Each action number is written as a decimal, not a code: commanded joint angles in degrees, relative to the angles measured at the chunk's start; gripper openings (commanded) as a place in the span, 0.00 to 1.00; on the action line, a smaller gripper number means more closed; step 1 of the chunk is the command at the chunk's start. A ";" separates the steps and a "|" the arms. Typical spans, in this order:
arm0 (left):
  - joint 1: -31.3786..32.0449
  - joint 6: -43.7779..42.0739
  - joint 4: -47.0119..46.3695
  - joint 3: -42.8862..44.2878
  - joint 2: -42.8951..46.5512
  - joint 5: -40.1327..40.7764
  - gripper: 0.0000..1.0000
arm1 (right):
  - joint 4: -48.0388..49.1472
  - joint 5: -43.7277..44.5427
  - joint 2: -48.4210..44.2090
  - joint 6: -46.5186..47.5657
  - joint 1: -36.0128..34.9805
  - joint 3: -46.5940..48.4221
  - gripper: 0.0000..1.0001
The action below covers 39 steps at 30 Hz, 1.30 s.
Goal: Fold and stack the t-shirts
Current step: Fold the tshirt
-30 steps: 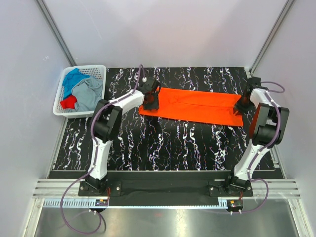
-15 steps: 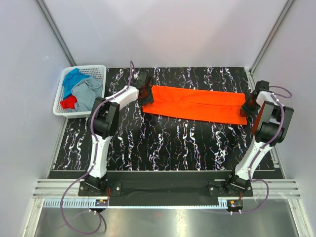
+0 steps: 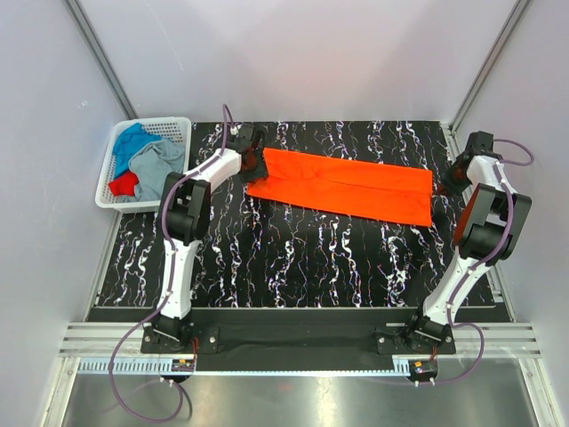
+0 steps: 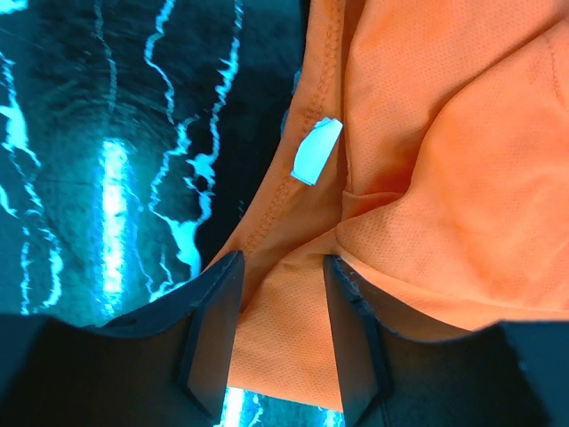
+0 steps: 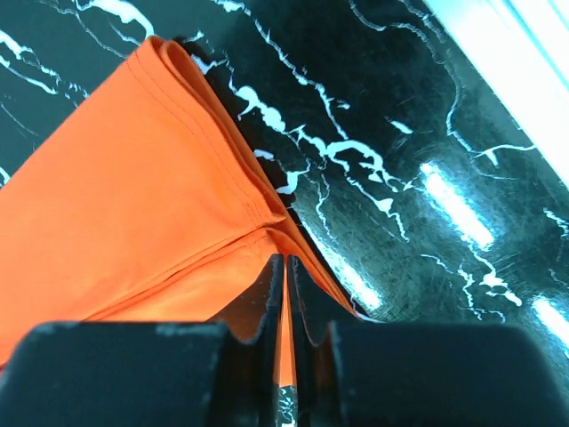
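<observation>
The orange t-shirt lies folded into a long strip across the back of the table. My left gripper is at its collar end. In the left wrist view my left gripper has its jaws apart, fingertips down on the cloth, and a flat patch of orange lies between them, near the white neck label. My right gripper is at the hem end. In the right wrist view my right gripper has its jaws nearly together, just above the edge of the orange cloth.
A white lattice basket stands off the table's back left corner. It holds a blue t-shirt, a grey one and a red one. Grey walls with metal posts close in on both sides.
Both grippers have moved outward and toward the back. The orange shirt has shifted to the left between them. The right jaws have closed.
</observation>
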<state>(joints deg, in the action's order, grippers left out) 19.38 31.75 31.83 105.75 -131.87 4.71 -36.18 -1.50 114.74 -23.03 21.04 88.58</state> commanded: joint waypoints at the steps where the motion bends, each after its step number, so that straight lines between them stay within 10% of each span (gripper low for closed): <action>1: -0.48 -0.90 1.74 1.12 -2.33 -1.10 0.48 | -0.56 -2.36 0.05 0.35 -0.12 0.73 0.10; 27: -2.24 -2.21 0.25 9.02 -7.17 -4.17 0.52 | 5.50 2.47 1.21 -3.78 -0.03 -9.11 0.08; 33: -5.48 -3.71 -1.76 20.54 -9.90 -13.66 0.54 | 3.60 5.88 -10.74 -8.61 -0.12 -16.42 0.21; 39: -6.11 -1.69 -10.90 10.38 1.52 -21.05 0.61 | -5.56 7.31 -15.14 -8.35 0.23 -6.67 0.40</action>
<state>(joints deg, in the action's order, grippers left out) 13.13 29.69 27.57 119.72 -139.87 -10.44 -38.09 3.70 105.16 -30.35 21.08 76.23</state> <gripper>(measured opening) 0.606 0.381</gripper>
